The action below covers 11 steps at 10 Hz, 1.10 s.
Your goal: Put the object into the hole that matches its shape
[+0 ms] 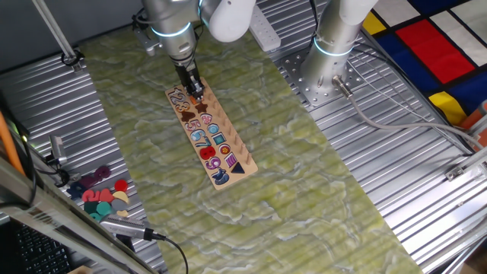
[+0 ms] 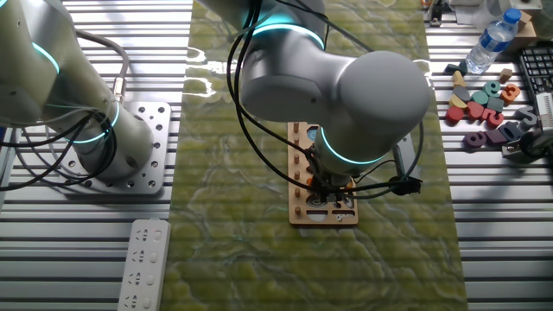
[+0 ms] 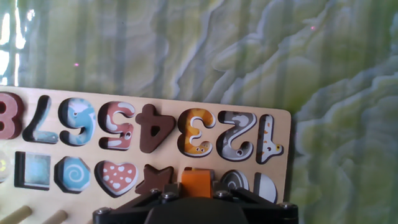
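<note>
The long pale wooden puzzle board (image 3: 283,134) lies on the green mat, and also shows in one fixed view (image 1: 237,169) and in the other (image 2: 295,214). My gripper (image 3: 196,190) is shut on the small orange piece (image 3: 196,182), with a jaw on each side of it. I hold the piece at the board's shape row, over a dark recess (image 3: 188,169) between the brown star (image 3: 154,179) and a grey round piece (image 3: 235,180). I cannot tell whether the piece is seated. In one fixed view the gripper (image 1: 195,90) stands over the board's far end.
Loose coloured pieces lie off the mat (image 1: 99,196) (image 2: 484,99). A water bottle (image 2: 492,39) stands near them. A second arm's base (image 1: 335,46) (image 2: 104,130) and a white power strip (image 2: 143,263) sit on the ribbed metal table. My arm (image 2: 346,95) hides much of the board.
</note>
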Each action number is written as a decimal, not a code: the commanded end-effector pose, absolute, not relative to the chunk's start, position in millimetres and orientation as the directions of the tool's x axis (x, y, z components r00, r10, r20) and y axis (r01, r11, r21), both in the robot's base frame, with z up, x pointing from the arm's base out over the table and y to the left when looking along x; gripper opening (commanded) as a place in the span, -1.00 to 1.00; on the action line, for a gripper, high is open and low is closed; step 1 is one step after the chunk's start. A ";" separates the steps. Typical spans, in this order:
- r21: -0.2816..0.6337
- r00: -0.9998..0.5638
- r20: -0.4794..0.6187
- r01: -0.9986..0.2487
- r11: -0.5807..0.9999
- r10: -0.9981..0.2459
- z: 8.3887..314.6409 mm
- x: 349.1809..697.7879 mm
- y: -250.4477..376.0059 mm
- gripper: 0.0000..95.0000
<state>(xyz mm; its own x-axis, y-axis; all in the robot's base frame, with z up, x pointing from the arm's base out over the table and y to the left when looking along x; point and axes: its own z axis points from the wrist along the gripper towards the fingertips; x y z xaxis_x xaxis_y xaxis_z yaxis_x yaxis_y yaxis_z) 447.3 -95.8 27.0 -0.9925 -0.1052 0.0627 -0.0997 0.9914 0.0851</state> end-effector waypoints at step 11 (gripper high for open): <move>0.066 -0.993 0.068 -0.093 0.994 -0.097 27.0 447.5 -95.7 -1.00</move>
<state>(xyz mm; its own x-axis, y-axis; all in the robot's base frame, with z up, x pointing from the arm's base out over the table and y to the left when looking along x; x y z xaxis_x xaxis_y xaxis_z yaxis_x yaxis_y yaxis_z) 447.5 -95.8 27.1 -0.9929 -0.0974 0.0681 -0.0929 0.9935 0.0665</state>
